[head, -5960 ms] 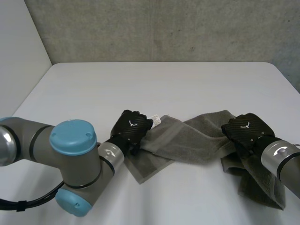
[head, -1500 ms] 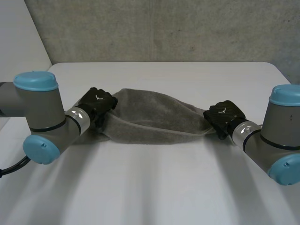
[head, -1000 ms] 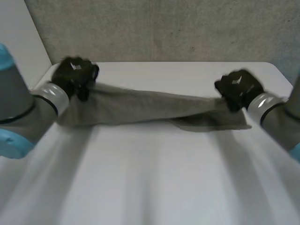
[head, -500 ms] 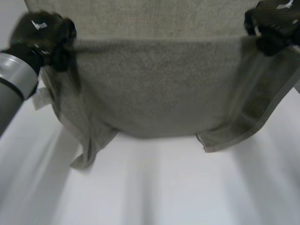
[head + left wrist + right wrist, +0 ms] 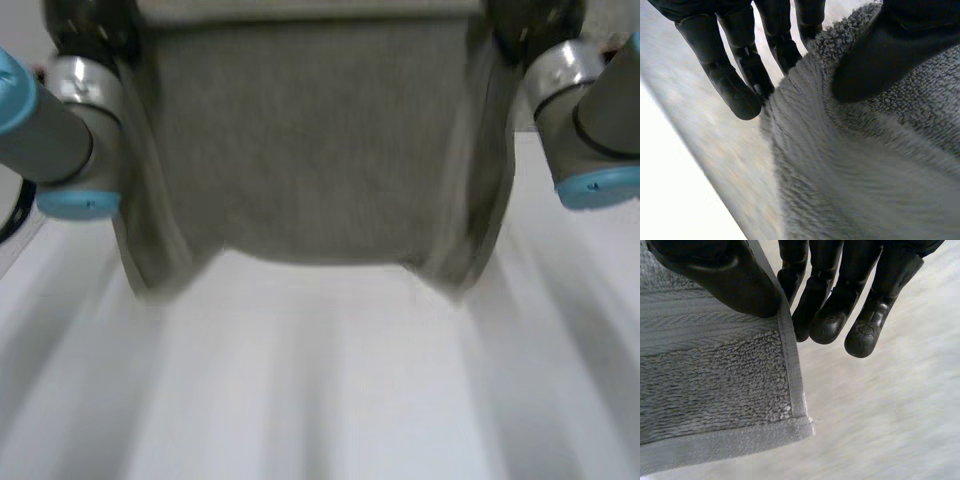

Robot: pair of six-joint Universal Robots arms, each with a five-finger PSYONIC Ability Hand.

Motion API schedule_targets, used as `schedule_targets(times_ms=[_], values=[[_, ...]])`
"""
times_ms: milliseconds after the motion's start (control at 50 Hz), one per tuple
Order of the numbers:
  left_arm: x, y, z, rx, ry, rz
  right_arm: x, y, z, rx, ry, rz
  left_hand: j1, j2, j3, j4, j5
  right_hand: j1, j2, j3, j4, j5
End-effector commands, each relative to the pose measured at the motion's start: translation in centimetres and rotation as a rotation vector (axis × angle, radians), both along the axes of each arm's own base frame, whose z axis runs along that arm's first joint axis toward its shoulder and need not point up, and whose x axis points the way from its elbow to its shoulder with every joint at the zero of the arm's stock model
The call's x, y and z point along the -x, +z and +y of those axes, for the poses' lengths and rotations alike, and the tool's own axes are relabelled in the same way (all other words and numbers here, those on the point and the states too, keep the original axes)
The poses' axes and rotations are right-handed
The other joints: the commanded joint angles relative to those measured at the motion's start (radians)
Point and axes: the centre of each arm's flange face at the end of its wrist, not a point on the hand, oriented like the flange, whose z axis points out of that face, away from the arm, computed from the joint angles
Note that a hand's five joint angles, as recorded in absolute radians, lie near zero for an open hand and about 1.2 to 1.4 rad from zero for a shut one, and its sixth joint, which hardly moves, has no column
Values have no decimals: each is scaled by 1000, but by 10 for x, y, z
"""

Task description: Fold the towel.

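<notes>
**Q:** What is at the left?

**A:** The robot's left arm [image 5: 62, 140], grey with a light-blue cap, reaches up above the left side of the white counter [image 5: 320, 400]. Its left hand [image 5: 890, 45] holds one end of the top edge of a grey terry towel [image 5: 310, 140]. In the left wrist view the thumb presses into the looped pile. The fingers [image 5: 732, 82] lie straight and close together behind the cloth, so the hand pinches it.

**Q:** And in the middle?

**A:** The towel hangs spread out in the air between the two hands. It hides the far part of the counter. Its two lower corners droop lower than the middle of the bottom edge. I cannot tell whether they touch the counter.

**Q:** And at the right?

**A:** The right hand [image 5: 715, 275] holds the other end of the top edge. In the right wrist view the thumb lies on the flat woven band beside the hem. The fingers [image 5: 835, 315] are straight and side by side behind the hem, pinching it. A hemmed corner hangs just below the thumb. The right arm [image 5: 590, 120] stands above the counter's right side.
</notes>
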Motion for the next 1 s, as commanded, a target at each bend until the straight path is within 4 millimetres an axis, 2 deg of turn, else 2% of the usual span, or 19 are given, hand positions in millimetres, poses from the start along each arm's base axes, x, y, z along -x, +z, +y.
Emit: schedule_targets(times_ms=[20,80,120,180,220,240,280,340,380,400,440,500,540,600,860,940,960,980,1000], values=[[-14,24,14,-1,-99,174,6,31,21,90,45,-62,-85,-125,-152,-133,-279,51,63,56,52,25],[-14,3,15,-99,-121,140,8,9,22,-38,73,-20,-85,-125,-152,-133,-279,51,63,56,52,25],[-10,-30,19,-220,-155,85,5,-19,28,-180,116,39,-91,-130,-157,-139,-284,51,63,56,52,25],[-9,-46,23,-270,-172,61,3,-35,31,-248,133,68,-94,-133,-160,-142,-287,51,63,56,52,25],[-9,-76,31,-356,-178,24,3,-70,41,-401,156,119,-100,-139,-166,-148,-293,51,63,56,52,25],[-9,-76,31,-357,-178,24,3,-70,41,-402,156,119,-100,-139,-166,-148,-293,51,63,56,52,25],[-12,-106,41,-445,-157,-31,6,-103,53,-542,162,159,-100,-139,-166,-148,-293,51,63,56,52,25],[-16,-122,47,-490,-138,-71,8,-119,59,-608,162,175,-103,-142,-169,-151,-296,51,63,56,52,25],[-21,-154,65,-578,-119,-168,12,-147,71,-713,160,202,-135,-174,-201,-183,-328,51,63,56,52,25],[-21,-155,65,-578,-119,-169,12,-147,71,-714,160,202,-135,-174,-201,-183,-328,51,63,56,52,25],[-26,-181,85,-645,-101,-270,18,-174,81,-804,152,223,-161,-201,-228,-209,-354,51,63,56,52,25],[-25,-199,103,-683,-101,-355,21,-185,84,-841,141,230,-202,-242,-269,-250,-395,51,63,56,52,25],[-26,-204,107,-691,-96,-382,25,-205,88,-897,130,239,-214,-253,-280,-262,-407,51,63,56,52,25],[-26,-208,112,-703,-93,-404,33,-216,85,-924,108,215,-220,-259,-286,-268,-413,51,63,56,52,25],[-29,-206,110,-699,-79,-399,47,-227,84,-932,36,203,-223,-262,-289,-271,-416,-496,-484,-492,-496,-523],[-30,-207,110,-702,-78,-398,50,-227,81,-925,0,199,-238,-277,-304,-286,-431,-467,-455,-463,-466,-493],[-30,-207,110,-704,-77,-396,52,-227,80,-921,-19,199,-258,-297,-324,-306,-451,-342,-330,-338,-341,-369],[-29,-208,110,-705,-80,-397,53,-226,78,-912,-31,195,-296,-335,-362,-344,-489,-33,-21,-28,-32,-59],[-29,-208,110,-705,-80,-397,53,-226,78,-912,-31,195,-296,-336,-363,-344,-490,-30,-18,-25,-29,-56]])
